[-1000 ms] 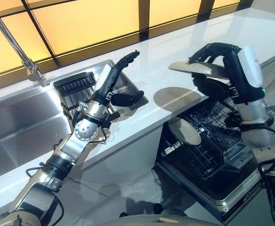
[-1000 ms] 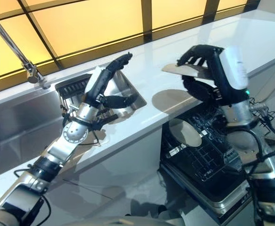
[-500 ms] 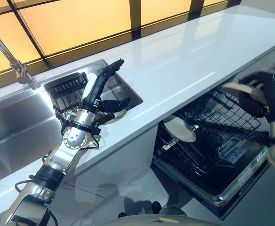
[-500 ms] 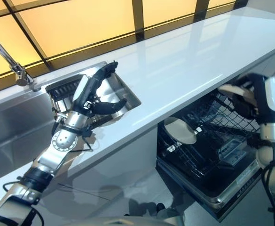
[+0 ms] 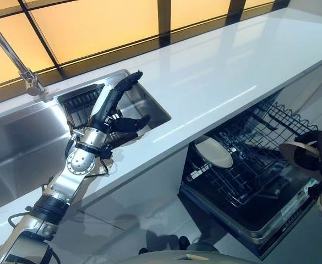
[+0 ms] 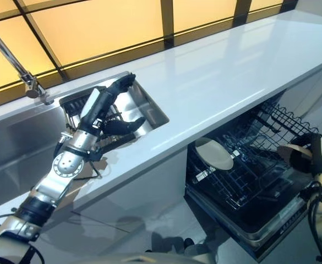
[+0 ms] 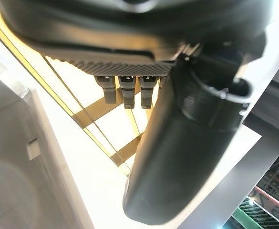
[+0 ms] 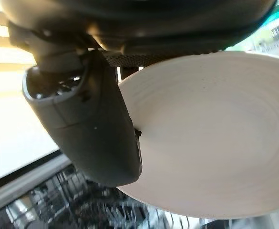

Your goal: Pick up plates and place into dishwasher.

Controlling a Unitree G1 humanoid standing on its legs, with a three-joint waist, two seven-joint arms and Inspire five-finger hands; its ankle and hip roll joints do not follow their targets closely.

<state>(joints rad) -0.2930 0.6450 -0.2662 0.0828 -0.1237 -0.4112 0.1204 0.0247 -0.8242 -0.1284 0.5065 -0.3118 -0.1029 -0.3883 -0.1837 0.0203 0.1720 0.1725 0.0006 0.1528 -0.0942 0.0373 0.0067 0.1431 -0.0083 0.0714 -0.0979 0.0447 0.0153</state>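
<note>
Above dishwasher rack (image 5: 249,165), right hand (image 5: 315,157) fingers clasp plate (image 8: 211,138).

left hand (image 5: 114,113) raised, fingers straight, right hand (image 5: 315,157) apparently curled, gripping

White tabletop (image 5: 216,71), glossy, with steel sink (image 5: 17,148) set into it. Below: pulled-out dishwasher rack (image 5: 243,165) carries one pale plate (image 5: 213,151).
</note>
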